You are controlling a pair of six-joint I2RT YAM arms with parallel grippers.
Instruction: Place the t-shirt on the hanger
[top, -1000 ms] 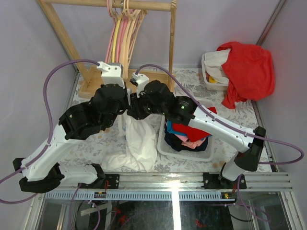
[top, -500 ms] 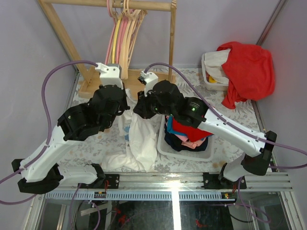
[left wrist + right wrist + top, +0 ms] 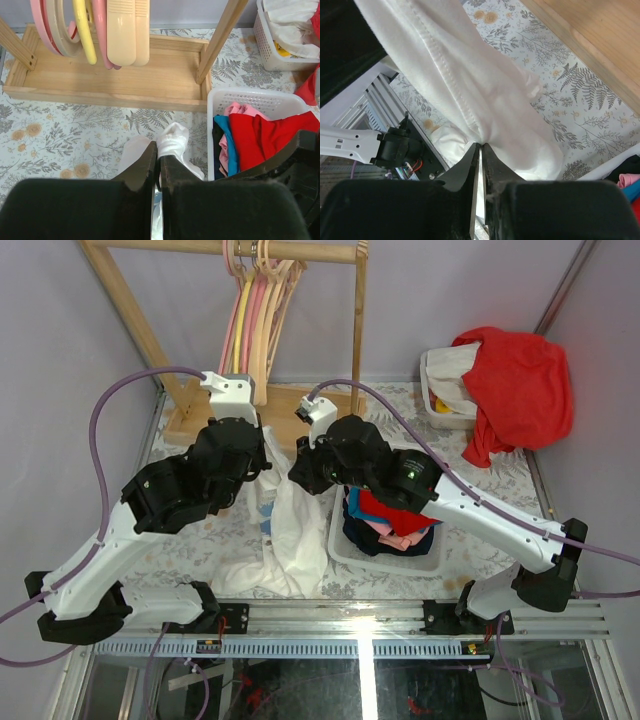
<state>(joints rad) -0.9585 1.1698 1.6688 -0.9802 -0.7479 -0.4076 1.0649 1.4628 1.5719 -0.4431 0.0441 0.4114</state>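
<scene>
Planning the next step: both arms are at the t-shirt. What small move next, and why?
Probably raise and spread them: the left end effector and right end effector each pinch the t-shirt, which hangs bunched between them.

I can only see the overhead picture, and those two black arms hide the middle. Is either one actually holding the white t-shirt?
Observer: Yes. The right wrist camera shows the right gripper pinched shut on a fold of the t-shirt.
Operator: And the left one?
Observer: Its own camera shows the left gripper shut too, with a bunched white tip of the cloth poking out of it.
</scene>
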